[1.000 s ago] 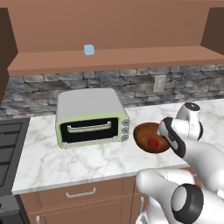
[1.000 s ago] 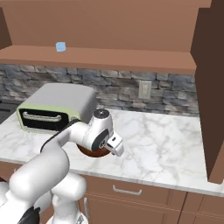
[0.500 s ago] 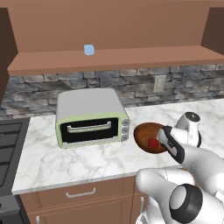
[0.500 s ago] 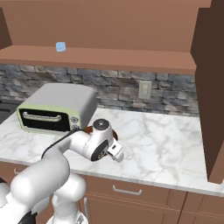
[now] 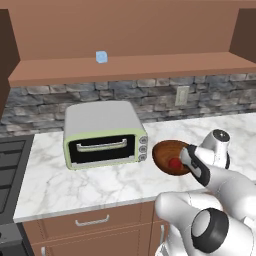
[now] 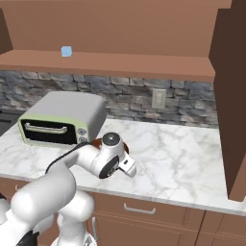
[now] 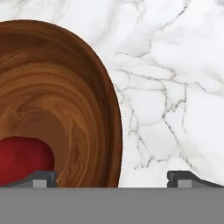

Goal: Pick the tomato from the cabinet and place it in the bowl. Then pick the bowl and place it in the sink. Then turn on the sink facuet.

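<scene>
Gripper point(image 7: 111, 177): fingers spread wide, straddling the bowl's right wall, one tip inside, one outside over bare marble; contact with the rim cannot be told.
Bowl point(image 5: 167, 156): wooden, upright on the marble counter point(image 5: 60, 185), just right of the toaster oven point(image 5: 104, 134).
Tomato point(image 5: 174, 163): inside the bowl, at its bottom.
Counter: open marble right of the bowl.
Cabinet point(image 5: 130, 66): shelf carries a blue cube point(image 5: 101, 57).
</scene>
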Motion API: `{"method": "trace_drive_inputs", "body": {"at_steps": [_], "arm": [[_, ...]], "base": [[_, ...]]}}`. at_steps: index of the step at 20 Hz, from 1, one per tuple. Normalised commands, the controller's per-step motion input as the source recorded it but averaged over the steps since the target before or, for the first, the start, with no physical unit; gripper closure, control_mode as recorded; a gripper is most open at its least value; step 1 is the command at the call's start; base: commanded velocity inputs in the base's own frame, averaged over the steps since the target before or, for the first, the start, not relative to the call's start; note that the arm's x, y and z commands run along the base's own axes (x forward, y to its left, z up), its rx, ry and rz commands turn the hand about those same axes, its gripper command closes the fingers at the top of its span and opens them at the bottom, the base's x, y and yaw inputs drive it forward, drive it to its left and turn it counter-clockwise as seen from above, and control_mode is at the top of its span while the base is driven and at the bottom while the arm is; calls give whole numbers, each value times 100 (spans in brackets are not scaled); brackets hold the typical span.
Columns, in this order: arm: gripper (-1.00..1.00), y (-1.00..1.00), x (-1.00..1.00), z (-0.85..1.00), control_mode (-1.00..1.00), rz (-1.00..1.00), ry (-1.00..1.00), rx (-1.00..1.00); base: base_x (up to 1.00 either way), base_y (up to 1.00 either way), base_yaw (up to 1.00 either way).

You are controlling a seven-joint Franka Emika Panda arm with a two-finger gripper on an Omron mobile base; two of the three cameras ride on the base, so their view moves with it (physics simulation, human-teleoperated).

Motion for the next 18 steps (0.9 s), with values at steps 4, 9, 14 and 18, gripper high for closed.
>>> {"method": "trace_drive_inputs", "body": {"at_steps": [4, 9, 14, 18], "arm": [[-100, 40, 10, -38, -100, 0, 0, 0], [100, 35, 2, -27, -100, 3, 0, 0], [100, 20, 0, -9, -100, 6, 0, 1], [100, 5, -14, -1, -100, 0, 0, 4]], "base": [[0, 0, 0], [0, 0, 0], [0, 0, 0], [0, 0, 0]]}}
